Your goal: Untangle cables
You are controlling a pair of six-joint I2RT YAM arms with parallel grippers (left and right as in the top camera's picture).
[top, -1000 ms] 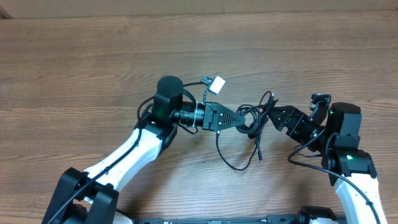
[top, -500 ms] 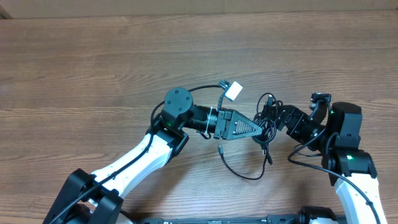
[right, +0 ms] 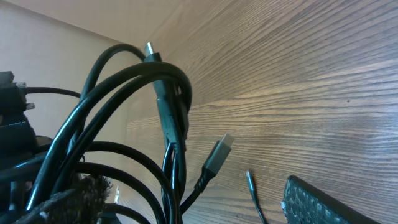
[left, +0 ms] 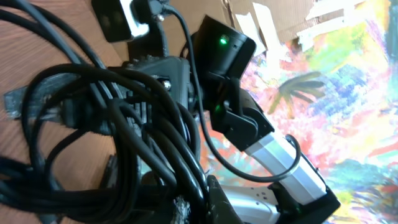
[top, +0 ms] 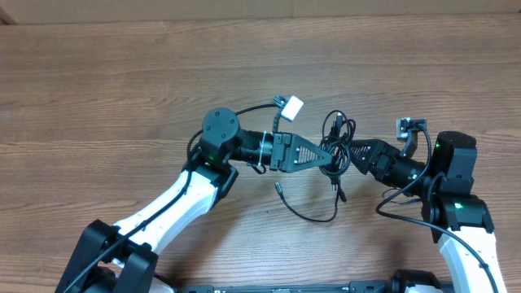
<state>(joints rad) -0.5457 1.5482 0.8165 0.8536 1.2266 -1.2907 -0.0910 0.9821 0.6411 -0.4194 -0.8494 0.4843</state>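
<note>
From overhead, your left gripper [top: 328, 156] is pinched shut on the cables [top: 339, 137], which sit as a bunched knot over the middle of the table [top: 122, 81], between the two arms. One long loop [top: 316, 215] trails off the knot toward the near edge and ends in a small plug [top: 278, 185]. Your right gripper [top: 352, 154] is just beside the knot on the other side with its fingers spread wide, and I judge it holds nothing yet. So the step in hand is picking one strand to pull. Choose it before you close, because a grab at the whole bunch will likely only tighten it.

In the left wrist view the cords fill the frame and cross thickly over each other, with the right arm [left: 280, 155] beyond them. You cannot see the left fingers plainly here, and no single strand can be traced, so don't choose from this view.

The right wrist view is your best guide. One padded finger [right: 323, 204] shows at the bottom edge, clear of the cords. A silvery plug [right: 219, 151] hangs free below the arching loops, apart from the rest. I'd go for the cord just behind that plug. Close on it alone, draw slowly away from the left grip, and stop if the loops bunch instead of sliding.
</note>
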